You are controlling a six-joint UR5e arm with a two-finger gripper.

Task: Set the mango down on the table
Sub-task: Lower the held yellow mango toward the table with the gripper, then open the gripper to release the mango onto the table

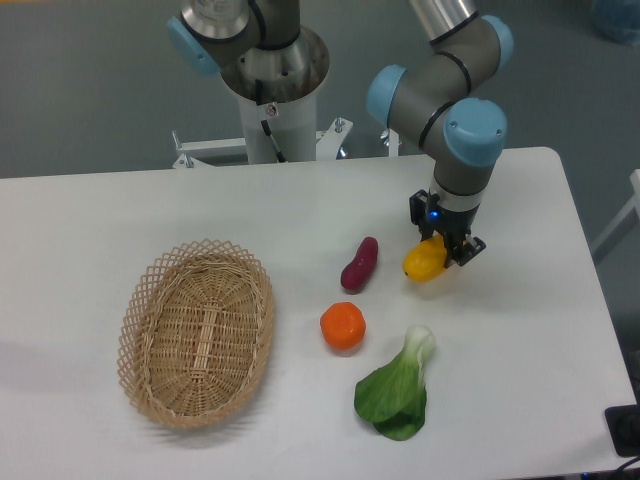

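Note:
The mango [421, 262] is yellow shading to orange and sits between the fingers of my gripper [442, 250] at the right of the white table [520, 330]. The jaws are closed around its upper right end. The mango is at or just above the tabletop; I cannot tell whether it touches. The arm comes down from the top of the view.
A purple-red sweet potato [360, 264] lies just left of the mango. A round orange [343, 326] lies below it. A green bok choy [396, 388] lies at the front. An oval wicker basket [197, 331] stands on the left, with nothing in it.

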